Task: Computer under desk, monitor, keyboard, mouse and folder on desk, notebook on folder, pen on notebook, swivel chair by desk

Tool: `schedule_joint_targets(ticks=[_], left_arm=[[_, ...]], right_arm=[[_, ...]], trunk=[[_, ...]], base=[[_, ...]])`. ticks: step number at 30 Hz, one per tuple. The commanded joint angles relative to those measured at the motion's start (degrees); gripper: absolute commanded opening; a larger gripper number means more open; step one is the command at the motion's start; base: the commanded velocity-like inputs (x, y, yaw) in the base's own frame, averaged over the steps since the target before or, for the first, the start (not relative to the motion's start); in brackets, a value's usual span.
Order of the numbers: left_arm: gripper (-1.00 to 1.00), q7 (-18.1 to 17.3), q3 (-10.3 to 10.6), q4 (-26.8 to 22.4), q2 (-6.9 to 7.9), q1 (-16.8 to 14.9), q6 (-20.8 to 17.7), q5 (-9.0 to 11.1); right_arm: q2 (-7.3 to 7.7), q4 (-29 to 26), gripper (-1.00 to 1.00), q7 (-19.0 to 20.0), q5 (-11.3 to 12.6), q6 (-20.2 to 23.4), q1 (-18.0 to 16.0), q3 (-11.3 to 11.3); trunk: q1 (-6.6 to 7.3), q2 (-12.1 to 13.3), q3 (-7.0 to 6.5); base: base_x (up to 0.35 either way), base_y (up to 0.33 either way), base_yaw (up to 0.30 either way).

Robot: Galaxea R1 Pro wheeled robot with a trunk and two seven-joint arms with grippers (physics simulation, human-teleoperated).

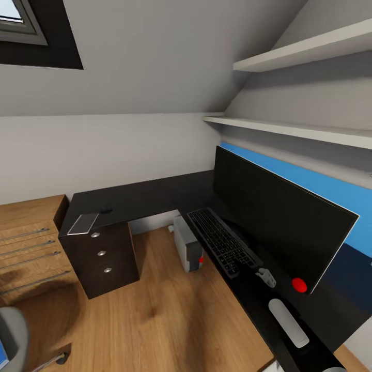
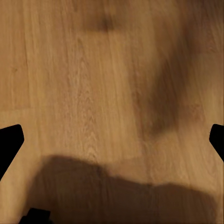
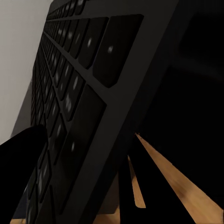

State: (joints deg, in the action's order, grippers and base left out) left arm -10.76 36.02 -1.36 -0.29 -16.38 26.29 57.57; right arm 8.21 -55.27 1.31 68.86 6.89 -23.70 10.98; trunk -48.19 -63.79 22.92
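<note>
The keyboard point(image 1: 222, 242) lies on the black desk point(image 1: 155, 196) in front of the monitor point(image 1: 274, 227). My right gripper point(image 1: 262, 274) is at its near corner, shut on it. In the right wrist view the keyboard point(image 3: 88, 93) is close up, with one dark finger point(image 3: 23, 177) over the keys. The computer point(image 1: 187, 250) stands under the desk. The mouse point(image 1: 106, 210) and a flat grey pad point(image 1: 82, 223), perhaps the notebook, lie on the left wing. The swivel chair point(image 1: 11, 330) holds a sliver of the blue folder point(image 1: 1, 356). My left gripper point(image 2: 112, 140) is open above the floor. The pen is out of view.
A dark drawer unit point(image 1: 103, 258) with round knobs carries the desk's left end. Beside it stands a light wooden chest point(image 1: 28, 248). Two white shelves point(image 1: 289, 129) hang above the monitor. Wooden floor point(image 1: 155, 310) stretches between chair and desk.
</note>
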Motion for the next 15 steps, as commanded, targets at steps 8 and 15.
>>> schedule_joint_targets(ticks=[8, 15], left_arm=[[1.00, -0.41, 0.27, 0.13, 0.02, -0.05, 0.17, 0.61], [1.00, -0.41, 0.21, 0.13, 0.02, -0.05, 0.17, 0.61]], right_arm=[[0.06, 0.71, -1.00, 0.10, 0.40, 0.05, -0.03, 0.10], [0.02, 0.85, -1.00, 0.10, 0.40, 0.05, -0.04, 0.10]], trunk=[[0.00, -0.04, 0.06], [0.00, -0.04, 0.06]], base=[[0.006, -0.043, 0.000], [0.039, -0.051, 0.000]])
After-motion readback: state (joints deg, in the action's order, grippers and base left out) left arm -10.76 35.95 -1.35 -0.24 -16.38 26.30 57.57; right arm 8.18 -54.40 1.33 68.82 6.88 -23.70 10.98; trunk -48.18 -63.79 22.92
